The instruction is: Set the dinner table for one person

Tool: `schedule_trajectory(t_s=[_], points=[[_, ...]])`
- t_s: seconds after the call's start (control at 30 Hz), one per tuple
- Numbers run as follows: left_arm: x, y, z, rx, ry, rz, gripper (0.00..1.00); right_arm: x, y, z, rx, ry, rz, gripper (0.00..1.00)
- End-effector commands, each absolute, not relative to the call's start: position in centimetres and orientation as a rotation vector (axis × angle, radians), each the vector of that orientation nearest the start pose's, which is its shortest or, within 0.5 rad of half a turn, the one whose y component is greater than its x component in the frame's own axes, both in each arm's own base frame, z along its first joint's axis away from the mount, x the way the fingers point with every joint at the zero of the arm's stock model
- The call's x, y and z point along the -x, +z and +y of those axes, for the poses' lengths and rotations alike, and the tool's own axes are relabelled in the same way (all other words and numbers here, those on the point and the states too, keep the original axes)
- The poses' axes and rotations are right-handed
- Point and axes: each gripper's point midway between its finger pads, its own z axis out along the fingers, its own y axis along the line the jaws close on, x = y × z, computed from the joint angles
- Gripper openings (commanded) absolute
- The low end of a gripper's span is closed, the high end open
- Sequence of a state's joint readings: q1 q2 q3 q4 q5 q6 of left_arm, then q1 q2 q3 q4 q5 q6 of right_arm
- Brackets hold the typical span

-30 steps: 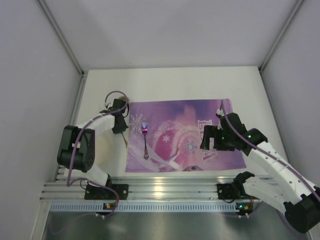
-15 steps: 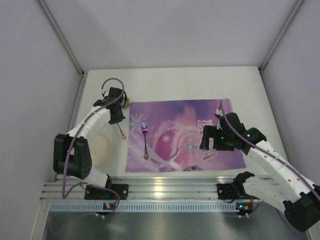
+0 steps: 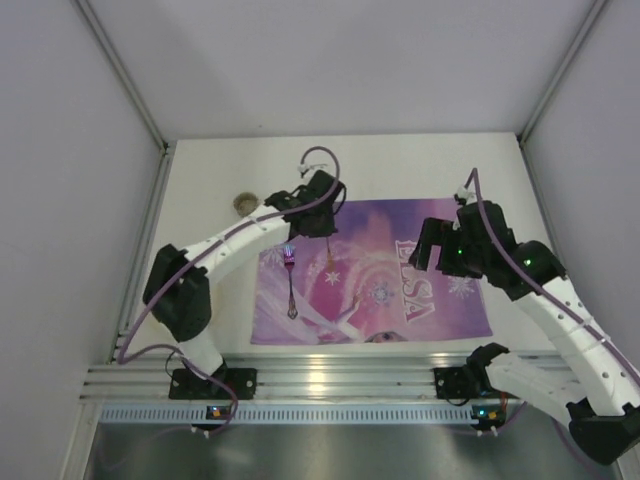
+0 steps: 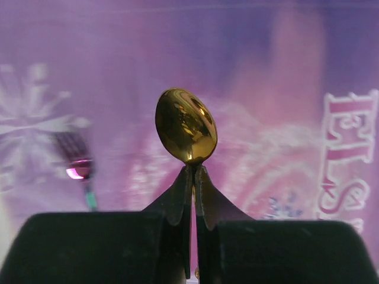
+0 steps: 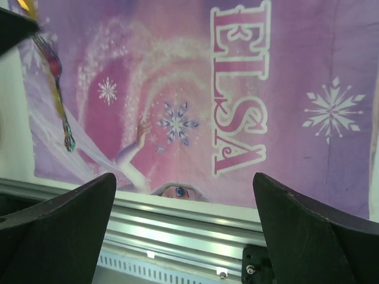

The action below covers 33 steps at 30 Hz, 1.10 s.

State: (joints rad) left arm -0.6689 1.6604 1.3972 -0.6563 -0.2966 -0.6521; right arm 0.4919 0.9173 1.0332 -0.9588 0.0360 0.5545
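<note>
The left gripper (image 4: 193, 177) is clamped on the handle of a gold spoon (image 4: 185, 125). It holds the spoon above the purple placemat (image 3: 400, 225) on the table (image 3: 420, 160), just right of the fork (image 3: 290, 280) and seemingly parallel to it. The right gripper (image 3: 437, 255), spread wide and empty, hovers over the mat's right half, well apart. Nothing appears to block a set-down.

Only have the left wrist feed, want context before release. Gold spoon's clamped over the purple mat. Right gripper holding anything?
Observer: No. The right gripper is open and empty, above the right part of the placemat.
Operator: Fork's blurry here. How does it lie?
Observer: The fork lies flat on the mat's left part, left of the gold spoon, tines toward the far edge.
Operator: Anything off the mat?
Observer: One small round brownish item on the dinner table, beyond the mat's far-left corner. Can't tell what it is.
</note>
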Motion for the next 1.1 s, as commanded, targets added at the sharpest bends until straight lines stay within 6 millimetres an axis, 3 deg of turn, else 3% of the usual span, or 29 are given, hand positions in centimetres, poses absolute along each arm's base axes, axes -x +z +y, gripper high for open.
schedule_trajectory(t_s=[0.0,0.03,0.07,0.1,0.13,0.2,0.27,0.3,0.47,0.5,0.53,0.67,0.87,0.93,0.97,1.03,1.07], points=[[-33.7,14.1,-33.6,0.055,-0.462,2.454,0.0,-20.3,23.5,9.5,-0.277,0.309,2.376,1.0],[-33.8,15.2,-36.2,0.021,-0.528,2.429,0.0,-20.2,24.0,9.2,-0.297,0.299,2.361,1.0],[-33.6,13.2,-38.6,-0.02,-0.553,2.454,0.0,-20.0,24.8,8.5,-0.318,0.28,2.339,1.0],[-32.5,13.0,-41.1,-0.067,-0.606,2.452,0.0,-19.8,25.1,8.2,-0.334,0.272,2.328,1.0],[-32.5,14.0,-43.3,-0.088,-0.674,2.423,0.0,-19.7,25.8,8.0,-0.358,0.278,2.309,1.0],[-31.7,12.0,-46.7,-0.091,-0.744,2.449,0.0,-19.0,26.4,7.1,-0.396,0.262,2.283,1.0],[-31.6,12.0,-49.0,-0.072,-0.823,2.44,0.0,-18.2,27.0,6.3,-0.423,0.256,2.257,1.0],[-31.1,11.1,-50.7,-0.061,-0.875,2.443,0.0,-18.0,27.2,5.8,-0.449,0.246,2.241,1.0],[-30.3,10.2,-55.2,-0.127,-0.958,2.423,0.0,-16.6,27.3,4.6,-0.474,0.23,2.22,1.0],[-30.1,10.8,-56.1,-0.145,-0.984,2.404,0.0,-16.4,27.1,4.6,-0.478,0.232,2.225,1.0],[-30.0,9.5,-56.6,-0.155,-0.974,2.415,0.0,-16.1,26.7,4.4,-0.48,0.225,2.238,1.0],[-30.1,8.4,-57.9,-0.119,-0.993,2.429,0.0,-15.2,25.8,4.3,-0.484,0.231,2.26,1.0],[-30.0,6.7,-57.3,-0.082,-0.933,2.471,0.01,-14.5,25.3,4.0,-0.481,0.226,2.267,1.0],[-30.1,6.2,-57.0,-0.052,-0.918,2.482,0.07,-14.4,25.0,4.0,-0.478,0.222,2.277,1.0],[-30.1,6.3,-57.0,-0.044,-0.92,2.481,0.16,-14.4,24.9,4.0,-0.475,0.222,2.28,1.0],[-30.2,6.5,-56.9,-0.021,-0.92,2.478,0.23,-14.5,24.8,4.1,-0.471,0.221,2.283,1.0],[-30.2,6.7,-56.9,-0.022,-0.925,2.473,0.31,-14.6,24.8,4.1,-0.467,0.219,2.286,1.0]])
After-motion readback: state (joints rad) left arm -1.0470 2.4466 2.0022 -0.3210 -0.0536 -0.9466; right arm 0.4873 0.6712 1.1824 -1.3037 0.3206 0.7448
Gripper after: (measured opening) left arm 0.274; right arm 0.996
